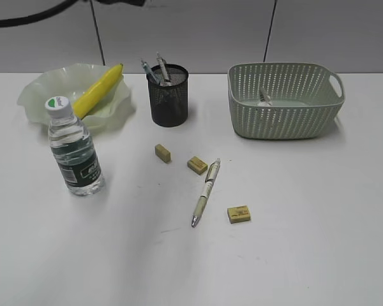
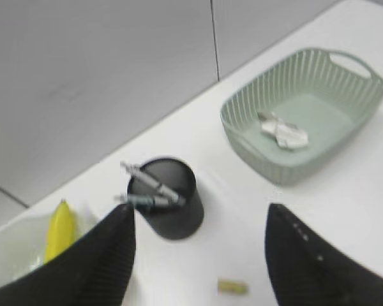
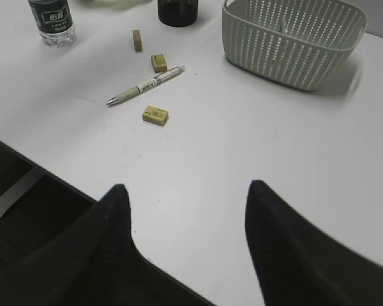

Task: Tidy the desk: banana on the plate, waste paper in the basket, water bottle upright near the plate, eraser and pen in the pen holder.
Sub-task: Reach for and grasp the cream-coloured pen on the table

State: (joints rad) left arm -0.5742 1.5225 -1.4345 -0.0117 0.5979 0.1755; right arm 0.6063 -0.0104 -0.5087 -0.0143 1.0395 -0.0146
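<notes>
Both pincers (image 3: 185,210) (image 2: 201,239) apart, empty, tips visible; waste paper (image 1: 264,99) half-hidden in basket (image 1: 284,121).

White desk (image 1: 306,223) with plate (image 1: 35,95), water bottle (image 1: 73,150), pen holder (image 1: 169,99), basket (image 1: 284,102), three erasers (image 1: 196,165), pen (image 1: 206,192).

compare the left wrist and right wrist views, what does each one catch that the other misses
Only the left wrist view shows the banana, the pens standing in the pen holder, and the waste paper lying in the basket. Only the right wrist view shows the water bottle, the loose pen and three erasers, e.g.. Both show the basket, the pen holder, the white desk and their own open gripper.
</notes>
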